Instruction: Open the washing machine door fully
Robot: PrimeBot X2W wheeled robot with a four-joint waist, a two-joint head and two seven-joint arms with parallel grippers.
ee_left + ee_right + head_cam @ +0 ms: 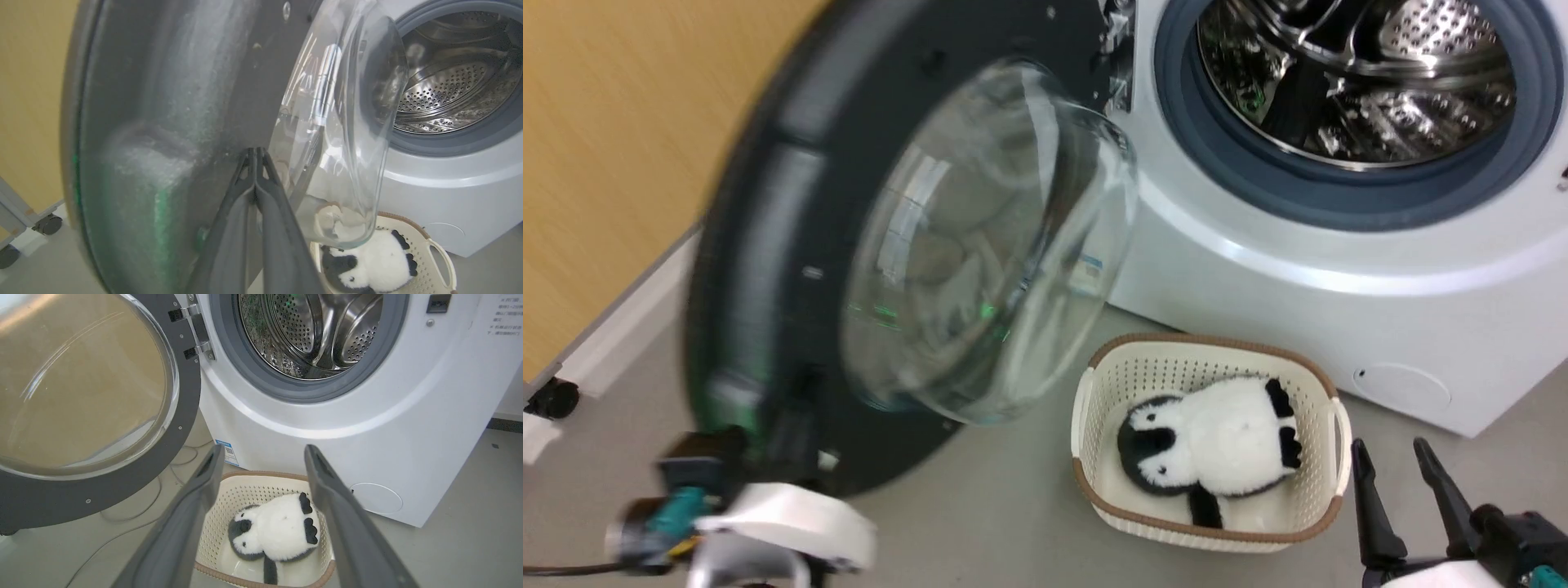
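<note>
In front of the washing machine, whose steel drum lies exposed, the washing machine door stands swung well out from the machine's front on its metal hinge, at the machine's left side as the robot faces it. Judged from its angle, some travel remains before it is fully open. The door is judged rigid and fairly heavy, turning only about the hinge. Its glossy black rim is likely slippery and its bulging glass bowl breakable, so force is best applied to the dark inner rim far from the hinge, never to the glass. A pale basket sits on the floor just before the machine's base, holding a plush penguin. Left gripper: fingers closed together with nothing between them, tips against the door's inner rim beside the bowl. Right gripper: fingers spread and empty, near the basket, apart from the machine.
</note>
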